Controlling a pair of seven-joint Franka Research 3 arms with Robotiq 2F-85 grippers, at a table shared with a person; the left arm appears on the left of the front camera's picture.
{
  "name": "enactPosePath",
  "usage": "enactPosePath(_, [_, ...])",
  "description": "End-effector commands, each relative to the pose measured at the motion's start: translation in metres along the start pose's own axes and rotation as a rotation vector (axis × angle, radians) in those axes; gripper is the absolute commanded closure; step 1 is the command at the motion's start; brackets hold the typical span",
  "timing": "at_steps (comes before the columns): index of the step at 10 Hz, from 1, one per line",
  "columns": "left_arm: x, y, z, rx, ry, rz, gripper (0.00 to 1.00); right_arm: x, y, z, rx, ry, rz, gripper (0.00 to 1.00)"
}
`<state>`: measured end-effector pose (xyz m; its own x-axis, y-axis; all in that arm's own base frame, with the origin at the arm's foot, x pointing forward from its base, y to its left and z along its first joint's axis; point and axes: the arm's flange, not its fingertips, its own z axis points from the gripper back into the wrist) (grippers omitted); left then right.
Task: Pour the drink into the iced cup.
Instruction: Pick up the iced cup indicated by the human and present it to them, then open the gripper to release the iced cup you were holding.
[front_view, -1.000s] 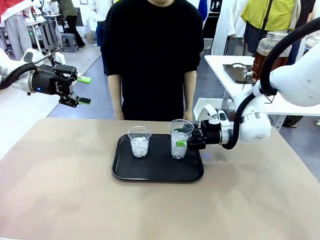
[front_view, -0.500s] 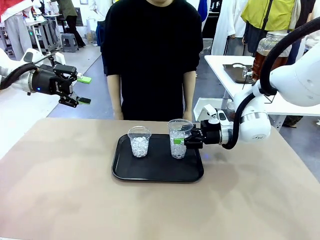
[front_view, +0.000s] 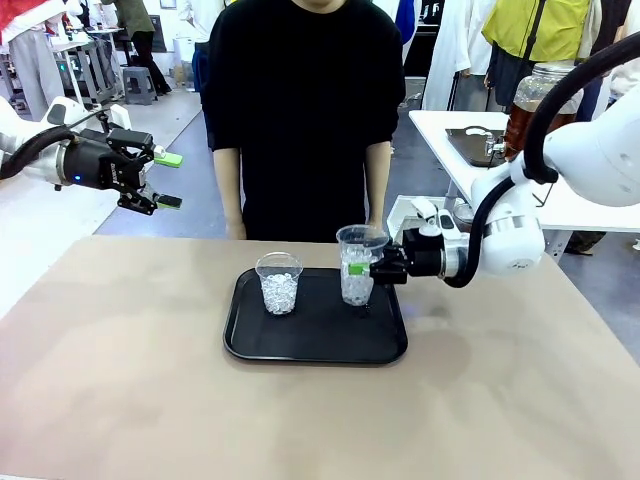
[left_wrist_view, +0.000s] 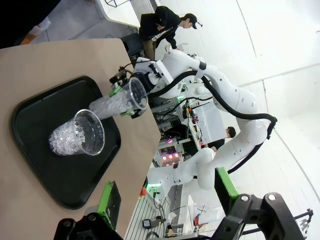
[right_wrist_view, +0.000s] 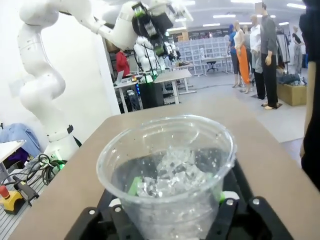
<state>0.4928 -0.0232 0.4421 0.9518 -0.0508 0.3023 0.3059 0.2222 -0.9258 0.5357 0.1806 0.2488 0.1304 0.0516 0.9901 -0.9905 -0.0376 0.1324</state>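
We think the main danger is the squeeze. The right end effector (front_view: 362, 269) is closed around the clear plastic cup of ice (front_view: 360, 243) over the right side of the black rectangular tray (front_view: 300, 352), with its base seemingly just above the tray. The thin wall may buckle or slip, and ice would scatter. The left end effector (front_view: 167, 180) hangs open, well left of the tray. The amber drink (front_view: 518, 125) waits in a large glass jar (front_view: 545, 74), far right behind the tray and well apart from both end effectors.
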Motion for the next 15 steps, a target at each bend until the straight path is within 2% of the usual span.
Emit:
enactPosePath(1, [0.0, -0.001, 0.0, -0.001, -0.001, -0.009, 0.0, 0.044, -0.016, 0.006, 0.016, -0.039, 0.025, 0.38])
enactPosePath(4, [0.0, -0.001, 0.0, -0.001, -0.001, -0.009, 0.0, 0.091, -0.045, 0.003, 0.043, -0.021, 0.023, 0.38])
enactPosePath(6, [0.0, -0.001, 0.0, -0.001, -0.001, -0.009, 0.0, 0.11, -0.054, -0.002, 0.054, -0.002, 0.021, 0.38])
enactPosePath(8, [0.0, -0.001, 0.0, -0.001, -0.001, -0.009, 0.0, 0.113, -0.052, -0.004, 0.069, 0.013, -0.001, 0.38])
enactPosePath(9, [0.0, -0.001, 0.0, -0.001, -0.001, -0.009, 0.0, 0.109, -0.048, 0.002, 0.037, -0.011, 0.045, 0.38])
enactPosePath(15, [0.0, -0.001, 0.0, -0.001, -0.001, -0.009, 0.0, 0.109, -0.048, 0.002, 0.037, -0.011, 0.045, 0.38])
